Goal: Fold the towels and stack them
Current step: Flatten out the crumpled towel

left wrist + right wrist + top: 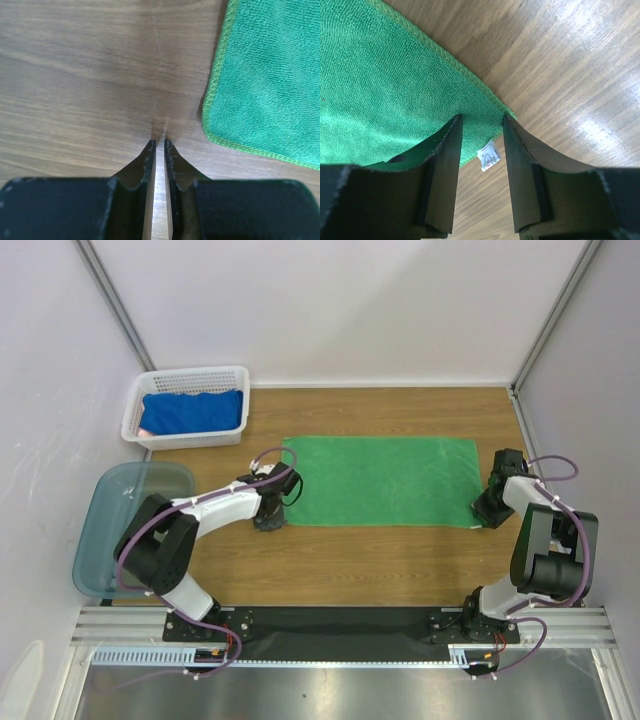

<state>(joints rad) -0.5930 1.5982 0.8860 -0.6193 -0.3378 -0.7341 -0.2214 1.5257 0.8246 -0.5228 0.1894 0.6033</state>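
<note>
1. Table (400, 565): wooden surface, closed in by white panels at the rear and on both sides. A broad band of bare wood runs between the green towel's near edge and the arm bases. A narrower band runs between its far edge and the rear panel.

2. Green towel (380, 480): spread flat in a single layer at the table's centre, long edges parallel to the rear panel. All four hemmed edges are exposed. Its right short edge lies near the right panel.

3. Teal tub (105, 540): at the table's left edge, beside the left arm's elbow, well apart from the green towel.

4. White basket (185, 380): in the rear left corner, holding a folded blue towel (195, 412).

5. Right gripper (481, 120): jaws apart, holding nothing. It is low over the green towel's near right corner: the left finger is over the cloth, the right finger is at the corner's edge over wood.

6. Left gripper (160, 142): jaws nearly closed, a thin slit between them with nothing in it. It is low over bare wood just beside the green towel's near left corner, with no contact with the cloth.

7. White label (488, 157): sewn at the near right corner, lying on the wood between the right gripper's fingers.
</note>
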